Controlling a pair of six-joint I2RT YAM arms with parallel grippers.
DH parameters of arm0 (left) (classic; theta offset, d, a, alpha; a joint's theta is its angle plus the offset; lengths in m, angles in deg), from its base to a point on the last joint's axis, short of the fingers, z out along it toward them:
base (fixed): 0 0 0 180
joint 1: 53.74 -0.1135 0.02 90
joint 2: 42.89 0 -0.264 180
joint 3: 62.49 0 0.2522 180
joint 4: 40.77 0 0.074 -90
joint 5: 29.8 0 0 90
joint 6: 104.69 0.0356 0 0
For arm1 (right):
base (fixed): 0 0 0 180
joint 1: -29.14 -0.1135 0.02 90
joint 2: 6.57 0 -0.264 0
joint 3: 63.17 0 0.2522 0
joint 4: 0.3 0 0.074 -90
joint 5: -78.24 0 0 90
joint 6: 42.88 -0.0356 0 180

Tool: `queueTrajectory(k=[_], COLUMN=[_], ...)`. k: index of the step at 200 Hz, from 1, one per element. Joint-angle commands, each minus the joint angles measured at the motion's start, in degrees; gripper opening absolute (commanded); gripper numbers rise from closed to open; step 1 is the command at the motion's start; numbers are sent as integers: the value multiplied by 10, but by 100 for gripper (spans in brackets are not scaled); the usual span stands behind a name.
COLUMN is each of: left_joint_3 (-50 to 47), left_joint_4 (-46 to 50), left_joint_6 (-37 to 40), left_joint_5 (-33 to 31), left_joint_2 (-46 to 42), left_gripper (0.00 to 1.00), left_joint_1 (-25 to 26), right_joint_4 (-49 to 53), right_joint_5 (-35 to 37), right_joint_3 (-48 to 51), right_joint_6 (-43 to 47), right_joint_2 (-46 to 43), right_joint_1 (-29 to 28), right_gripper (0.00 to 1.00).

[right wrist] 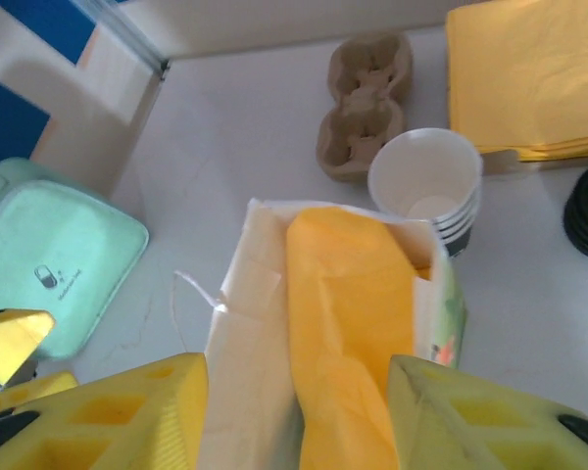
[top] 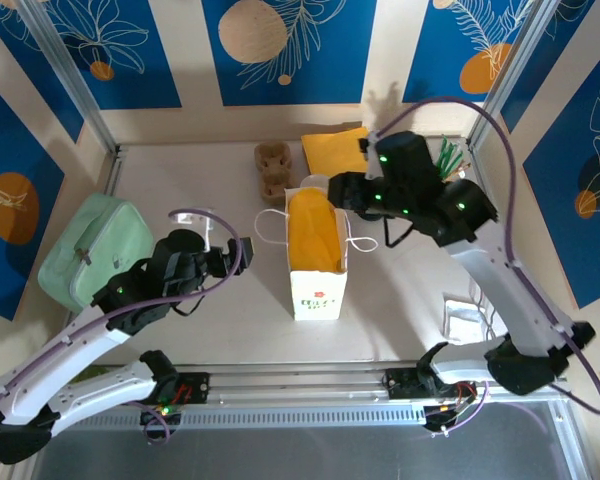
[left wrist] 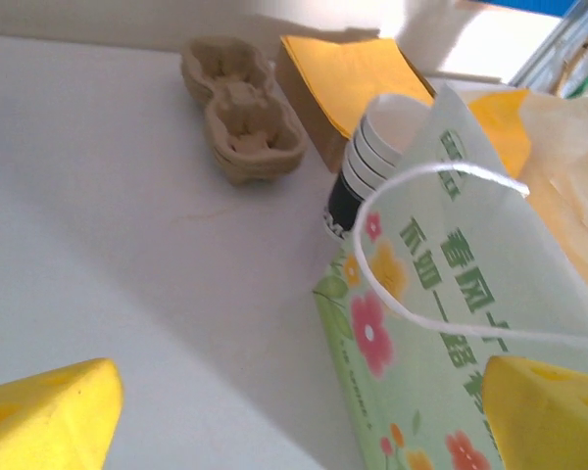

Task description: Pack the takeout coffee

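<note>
1. bag (top: pixel 318 290): printed paper, upright at mid-table, mouth open to load from above.
2. yellow paper (top: pixel 315 235): fills the bag's mouth and rises past its rim (probably padding or a cover).
3. takeout coffee: place cannot be told; if packed, it is inside the bag, under the yellow paper.
4. right gripper (right wrist: pixel 296 377): above and beside the bag's back right corner, fingers part open, clear of the yellow paper, not clamping it.
5. left gripper (left wrist: pixel 294 416): just left of the bag, fingers spread wide, holding nothing; well placed to steady it.
6. Behind the bag: stack of cups (right wrist: pixel 426 181), cardboard tray (top: pixel 272 170), napkins (top: pixel 337 150).
</note>
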Motion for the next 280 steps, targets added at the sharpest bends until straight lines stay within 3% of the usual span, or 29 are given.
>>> queueTrajectory(k=[1, 61, 69, 82, 114, 149, 175, 191, 214, 221, 251, 280], left_joint_3=[16, -43, -56, -81, -146, -221, -283, -315, -359, -350, -394, -407], left_joint_4=[8, -66, -83, -119, -211, -288, -348, -385, -473, -456, -600, -647], left_joint_6=[49, 158, 171, 195, 245, 256, 245, 241, 245, 236, 327, 311], left_joint_5=[-74, -197, -212, -230, -246, -248, -192, -166, -167, -172, -152, -74], left_joint_2=[-9, -28, -32, -38, -48, -43, -42, -32, 17, 26, 74, 139], left_gripper=[98, 99, 99, 99, 99, 99, 99, 99, 99, 99, 99, 99], left_joint_1=[-7, -23, -28, -38, -67, -120, -181, -216, -263, -275, -308, -365], right_joint_4=[-38, -80, -94, -126, -204, -362, -479, -551, -657, -679, -774, -853], right_joint_5=[-41, -118, -117, -110, -133, -71, 19, 20, -13, -10, 11, -5], right_joint_3=[60, 229, 254, 304, 408, 546, 634, 675, 711, 711, 720, 732], right_joint_6=[8, 42, 46, 45, 56, 85, 106, 128, 165, 175, 201, 230], right_joint_2=[-50, -147, -156, -170, -178, -192, -182, -164, -111, -88, -13, 18], right_joint_1=[40, 215, 235, 261, 325, 338, 342, 345, 348, 345, 336, 332], right_gripper=[56, 76, 82, 100, 99, 99, 99, 99, 99, 99, 99, 99])
